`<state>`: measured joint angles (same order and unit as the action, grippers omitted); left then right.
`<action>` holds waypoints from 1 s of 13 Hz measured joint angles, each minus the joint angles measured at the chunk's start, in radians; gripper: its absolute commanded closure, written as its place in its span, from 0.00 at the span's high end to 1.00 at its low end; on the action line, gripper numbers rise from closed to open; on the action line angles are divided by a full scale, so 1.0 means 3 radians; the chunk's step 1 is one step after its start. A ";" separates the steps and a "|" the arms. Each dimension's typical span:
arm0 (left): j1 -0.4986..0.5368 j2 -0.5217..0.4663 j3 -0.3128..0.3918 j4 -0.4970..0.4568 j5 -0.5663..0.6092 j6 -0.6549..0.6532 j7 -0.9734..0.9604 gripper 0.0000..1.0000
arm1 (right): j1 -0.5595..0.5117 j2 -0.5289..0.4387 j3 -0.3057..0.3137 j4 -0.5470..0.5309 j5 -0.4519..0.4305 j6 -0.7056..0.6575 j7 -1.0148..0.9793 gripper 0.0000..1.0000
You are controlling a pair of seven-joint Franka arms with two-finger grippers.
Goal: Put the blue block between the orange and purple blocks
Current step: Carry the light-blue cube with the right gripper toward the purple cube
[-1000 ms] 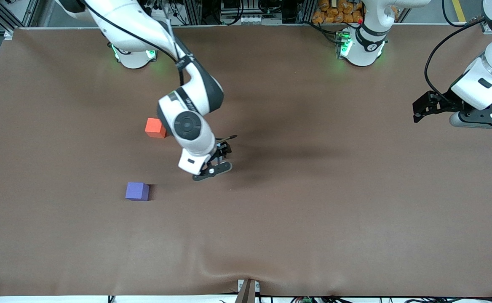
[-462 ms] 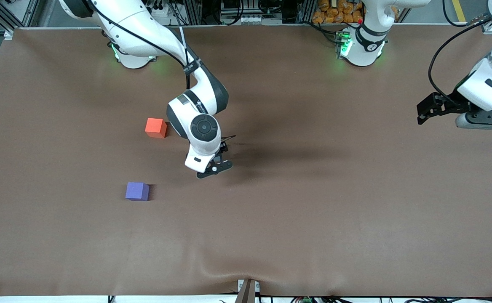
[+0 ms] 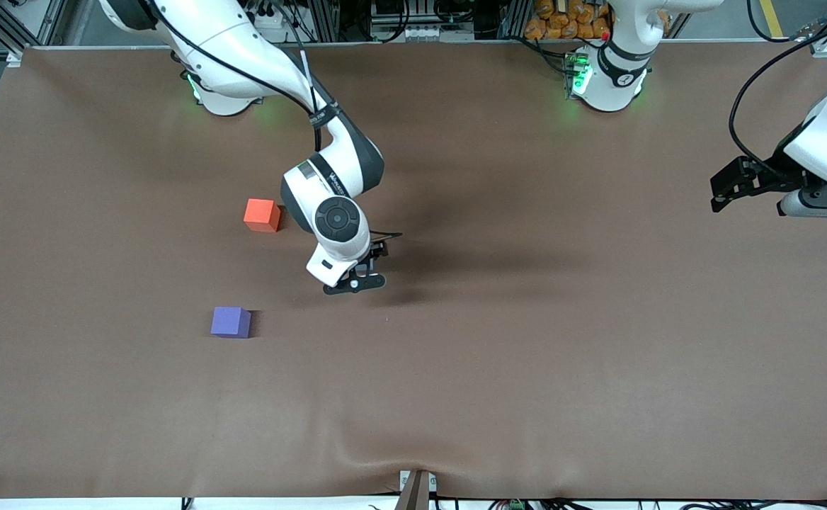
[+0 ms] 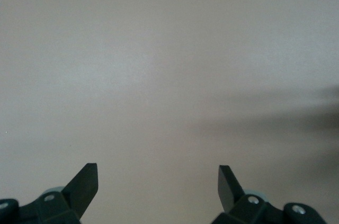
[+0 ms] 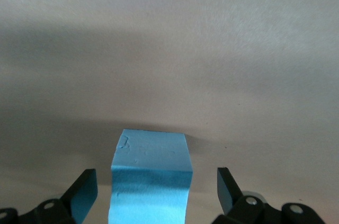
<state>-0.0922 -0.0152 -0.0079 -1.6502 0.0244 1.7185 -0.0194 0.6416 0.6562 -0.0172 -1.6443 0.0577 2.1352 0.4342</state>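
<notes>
Right wrist view: blue block [image 5: 151, 179] on brown tabletop [image 5: 212, 49], between wide-open right gripper [image 5: 157, 189] fingers.

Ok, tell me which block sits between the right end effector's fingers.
The blue block; the orange block and purple block sit apart on the table.

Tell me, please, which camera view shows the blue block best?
The right wrist view: the blue block sits on the table between the right hand's open fingers. The front view hides it under that arm's wrist; the left wrist view shows only bare table.
</notes>
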 measured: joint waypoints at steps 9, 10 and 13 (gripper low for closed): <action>0.0237 0.0004 -0.0262 0.0067 0.0000 0.0000 0.0000 1.00 | -0.0013 -0.0035 -0.0019 -0.0127 0.0034 0.0172 0.0036 0.15; 0.0241 0.0004 -0.0262 0.0074 0.0000 0.0000 0.0000 1.00 | -0.0060 -0.0111 -0.0038 -0.0114 0.0034 0.0165 0.0037 0.16; 0.0273 0.0004 -0.0257 0.0087 0.0000 -0.0001 0.0000 1.00 | -0.0472 -0.0557 -0.0068 -0.0107 0.0034 -0.0127 -0.0190 0.16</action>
<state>-0.0103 -0.0142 -0.0851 -1.6242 0.0244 1.7181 -0.0193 0.4999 0.4891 -0.0378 -1.6764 0.0680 2.0971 0.3772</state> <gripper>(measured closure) 0.000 0.441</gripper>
